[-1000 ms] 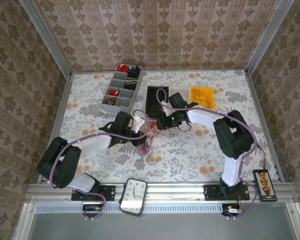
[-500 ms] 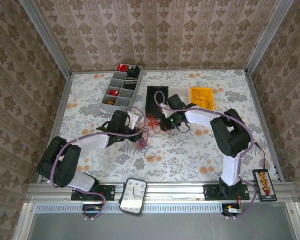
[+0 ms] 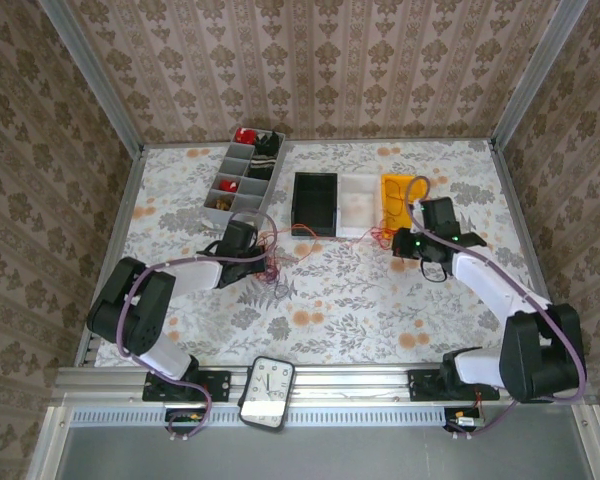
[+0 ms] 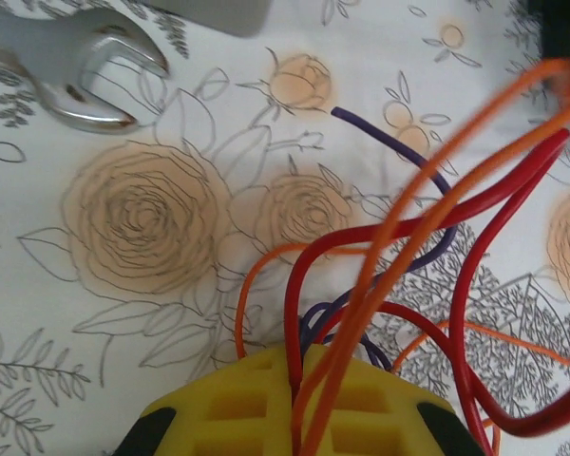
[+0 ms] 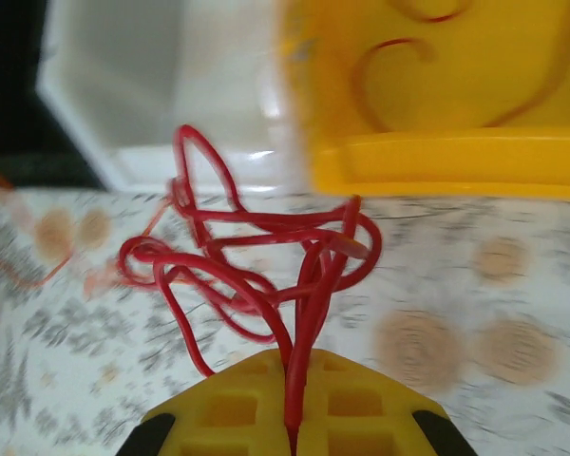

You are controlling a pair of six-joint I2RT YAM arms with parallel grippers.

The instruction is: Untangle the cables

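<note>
Two claws over the desk [image 3: 360, 300], left claw [image 3: 267, 262] clamped on red, orange and purple cables [image 4: 399, 237] at left-centre, right claw [image 3: 405, 243] pinching one red bundle [image 5: 256, 256] near three bins [image 3: 298, 205], black, white, yellow, one clock [image 3: 267, 392], numerals unreadable.

We see bright, even light across the table [image 3: 380, 310], with soft shadows. Our right wrist view smears the bins and tabletop with blur.
</note>
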